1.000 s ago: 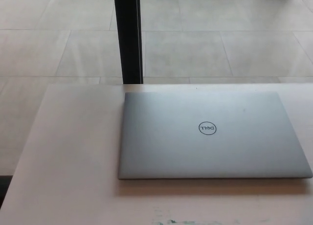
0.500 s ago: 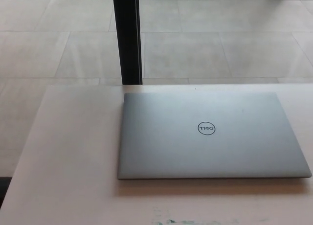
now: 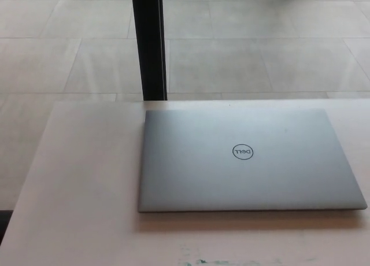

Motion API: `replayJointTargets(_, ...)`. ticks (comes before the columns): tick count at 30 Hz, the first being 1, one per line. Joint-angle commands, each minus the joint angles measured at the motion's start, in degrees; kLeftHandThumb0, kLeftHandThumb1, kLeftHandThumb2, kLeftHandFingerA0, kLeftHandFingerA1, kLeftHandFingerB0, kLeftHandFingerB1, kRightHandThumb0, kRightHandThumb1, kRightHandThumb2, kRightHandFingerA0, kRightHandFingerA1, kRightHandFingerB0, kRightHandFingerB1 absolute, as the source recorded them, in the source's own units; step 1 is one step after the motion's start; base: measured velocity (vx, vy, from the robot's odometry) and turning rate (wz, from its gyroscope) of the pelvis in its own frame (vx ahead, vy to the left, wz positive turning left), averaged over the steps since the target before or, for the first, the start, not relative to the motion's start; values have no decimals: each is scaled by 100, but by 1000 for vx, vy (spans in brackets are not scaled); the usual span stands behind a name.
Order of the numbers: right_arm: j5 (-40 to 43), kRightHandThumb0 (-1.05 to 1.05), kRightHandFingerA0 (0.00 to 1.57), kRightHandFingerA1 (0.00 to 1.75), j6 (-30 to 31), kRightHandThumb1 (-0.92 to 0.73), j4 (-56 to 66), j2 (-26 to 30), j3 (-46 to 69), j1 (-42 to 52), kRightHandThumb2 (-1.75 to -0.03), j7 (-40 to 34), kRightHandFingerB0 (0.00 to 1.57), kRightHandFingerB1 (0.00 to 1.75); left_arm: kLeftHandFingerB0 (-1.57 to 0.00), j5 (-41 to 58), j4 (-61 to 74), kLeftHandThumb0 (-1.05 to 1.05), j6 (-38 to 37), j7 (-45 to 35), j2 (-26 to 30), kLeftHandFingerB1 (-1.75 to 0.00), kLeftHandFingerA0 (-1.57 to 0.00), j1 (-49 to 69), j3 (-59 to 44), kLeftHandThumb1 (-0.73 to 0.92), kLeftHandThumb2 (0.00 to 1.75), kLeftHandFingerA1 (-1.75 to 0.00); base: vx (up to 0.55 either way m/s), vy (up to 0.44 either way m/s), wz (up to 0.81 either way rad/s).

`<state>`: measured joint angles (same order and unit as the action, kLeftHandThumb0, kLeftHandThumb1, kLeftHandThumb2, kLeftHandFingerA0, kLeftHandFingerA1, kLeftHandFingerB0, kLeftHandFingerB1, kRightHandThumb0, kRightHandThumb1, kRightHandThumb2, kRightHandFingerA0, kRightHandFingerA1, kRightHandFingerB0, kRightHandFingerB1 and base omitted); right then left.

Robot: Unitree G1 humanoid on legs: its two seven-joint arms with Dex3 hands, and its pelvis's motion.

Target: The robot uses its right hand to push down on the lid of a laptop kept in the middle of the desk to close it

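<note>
A silver laptop (image 3: 248,159) lies flat on the pale desk (image 3: 81,179) with its lid fully down. A round dark logo (image 3: 243,152) marks the middle of the lid. Its front edge faces me and its back edge runs near the desk's far edge. Neither of my hands shows in the head view, and no arm is in the picture.
A black vertical post (image 3: 149,43) rises behind the desk's far edge, directly behind the laptop's back left corner. Pale floor tiles (image 3: 260,52) lie beyond the desk. Some faint green marks (image 3: 196,260) sit at the desk's near edge.
The whole picture has drifted slightly left, so the camera has moved. The laptop itself stays shut and in the same place on the desk.
</note>
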<state>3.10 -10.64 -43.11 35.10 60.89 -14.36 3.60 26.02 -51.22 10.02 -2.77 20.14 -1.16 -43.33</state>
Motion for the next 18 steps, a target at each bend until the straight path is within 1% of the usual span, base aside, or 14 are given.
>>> replayJointTargets(1, 2264, -84, 52, 140, 1330, -92, -98, -694, 1977, 64, -69, -1911, 4, 85, -27, 8, 9, -100, 0, 13, 124, -72, -34, 132, 50, 83, 125, -89, 0, 0, 0)
replayJointTargets(2, 2260, -84, 49, 138, 1371, -92, -67, -687, 2013, 43, -70, -1915, 2, 82, -23, 60, 10, -104, 12, -6, 97, -73, -29, 132, 12, 92, 92, -95, 0, 0, 0)
replayJointTargets(4, 2224, -84, 44, 136, 1487, -91, 91, -746, 2038, 9, -70, -1932, 4, 81, -22, 104, 39, -105, 48, -44, 85, -74, -28, 128, -8, 92, 94, -93, 0, 0, 0)
replayJointTargets(5, 2168, -84, 53, 144, 1480, -91, 71, -745, 2023, -6, -70, -1954, 6, 83, -20, 105, 60, -92, 71, -60, 90, -68, -40, 129, 1, 82, 132, -87, 0, 0, 0)
replayJointTargets(6, 2153, -83, 39, 136, 1481, -92, 37, -754, 1993, 12, -71, -1792, 5, 83, -19, 115, 83, -105, 105, -57, 90, -68, -27, 124, 0, 92, 92, -89, 0, 0, 0)
replayJointTargets(7, 2165, -83, 39, 136, 1508, -92, 56, -767, 1999, 22, -71, -1717, 5, 83, -19, 121, 97, -105, 118, -46, 87, -68, -27, 124, -3, 92, 92, -89, 0, 0, 0)
replayJointTargets(8, 2165, -84, 51, 142, 1530, -91, 20, -742, 2030, -12, -70, -1775, 20, 92, -21, 123, 103, -100, 111, -71, 87, -68, -29, 135, -1, 84, 127, -82, 0, 0, 0)
replayJointTargets(9, 2166, -83, 53, 142, 1560, -92, -65, -685, 2058, -58, -70, -1844, 25, 91, -18, 128, 99, -103, 95, -103, 89, -68, -27, 148, -3, 92, 94, -88, 0, 0, 0)
replayJointTargets(11, 2138, -82, 60, 143, 1647, -92, 26, -708, 2008, -44, -72, -1792, 29, 92, -18, 110, 73, -104, 48, -87, 98, -70, -23, 139, -1, 92, 96, -88, 0, 0, 0)
replayJointTargets(13, 2118, -82, 60, 143, 1656, -92, 28, -704, 1982, -28, -72, -1784, 29, 92, -18, 110, 70, -104, 34, -105, 98, -70, -23, 142, 1, 92, 96, -88, 0, 0, 0)
replayJointTargets(14, 2127, -83, 57, 147, 1617, -92, -62, -669, 1995, -74, -73, -1860, 30, 98, -20, 139, 102, -104, 60, -60, 78, -73, -27, 141, -26, 92, 94, -93, 0, 0, 0)
replayJointTargets(15, 2122, -82, 60, 152, 1631, -91, -31, -681, 1963, -71, -72, -1908, 29, 98, -20, 154, 118, -102, 98, -80, 83, -72, -25, 146, -26, 92, 94, -91, 0, 0, 0)
replayJointTargets(16, 2077, -83, 78, 160, 1591, -88, 7, -725, 1937, -72, -73, -2025, 35, 105, -18, 157, 73, -105, 94, -62, 91, -71, -24, 129, -36, 92, 92, -89, 0, 0, 0)
replayJointTargets(18, 2104, -83, 78, 160, 1605, -88, 23, -728, 1920, -63, -73, -2045, 35, 105, -18, 158, 75, -105, 95, -62, 90, -71, -24, 130, -35, 92, 92, -89, 0, 0, 0)
